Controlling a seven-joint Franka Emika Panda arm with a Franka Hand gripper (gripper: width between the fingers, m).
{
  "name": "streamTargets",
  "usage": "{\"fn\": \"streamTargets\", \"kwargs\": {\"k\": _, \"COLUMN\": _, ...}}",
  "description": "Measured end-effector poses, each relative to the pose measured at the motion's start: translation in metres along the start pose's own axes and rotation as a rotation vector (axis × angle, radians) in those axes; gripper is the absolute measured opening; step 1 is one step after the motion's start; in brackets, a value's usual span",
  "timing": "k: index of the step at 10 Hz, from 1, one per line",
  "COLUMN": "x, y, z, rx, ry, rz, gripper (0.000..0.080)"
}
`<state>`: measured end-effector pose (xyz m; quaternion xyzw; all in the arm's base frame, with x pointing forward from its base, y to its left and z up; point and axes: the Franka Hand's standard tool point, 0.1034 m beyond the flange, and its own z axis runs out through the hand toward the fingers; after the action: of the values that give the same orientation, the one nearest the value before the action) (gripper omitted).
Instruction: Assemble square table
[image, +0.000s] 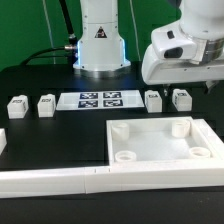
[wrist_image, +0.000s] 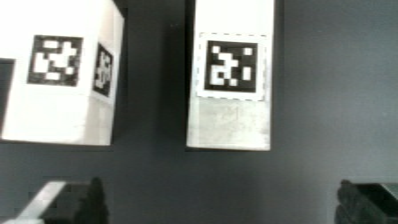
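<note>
1. The gripper (wrist_image: 222, 205) is wide open and holds nothing. Its dark fingertips (wrist_image: 68, 200) are well apart, with bare bench (image: 50, 135) between them.
2. In the wrist view, one leg post (wrist_image: 235, 85) and a second leg post (wrist_image: 63, 85) sit side by side just beyond the fingertips. They are apart, each shows a black-and-white tag, and neither is touched.
3. In the exterior view the arm's hand hangs over the bench's far right part.
4. The marker board (image: 98, 99) lies mid-bench, with two more posts (image: 46, 104) toward the exterior view's left.
5. The square top (image: 160, 140) lies flat toward the front right corner with its sockets up. It is close beside the long white rail (image: 60, 180) along the front edge.
</note>
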<state>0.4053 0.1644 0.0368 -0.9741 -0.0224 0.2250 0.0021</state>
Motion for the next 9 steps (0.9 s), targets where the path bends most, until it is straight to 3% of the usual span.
{"fn": "streamTargets", "kwargs": {"k": 4, "x": -0.008, "y": 0.004, "z": 0.005, "rx": -0.029, "ry": -0.267, "rz": 0.010, "gripper": 0.0649}}
{"fn": "streamTargets", "kwargs": {"k": 5, "x": -0.010, "y": 0.000, "z": 0.011, "rx": -0.023, "ry": -0.337, "rz": 0.033, "gripper": 0.0649}}
{"fn": "streamTargets", "kwargs": {"k": 6, "x": -0.013, "y": -0.002, "z": 0.017, "rx": -0.034, "ry": -0.422, "rz": 0.034, "gripper": 0.0649}}
{"fn": "streamTargets", "kwargs": {"k": 9, "x": -0.009, "y": -0.003, "z": 0.019, "rx": -0.033, "ry": -0.451, "rz": 0.029, "gripper": 0.0649}}
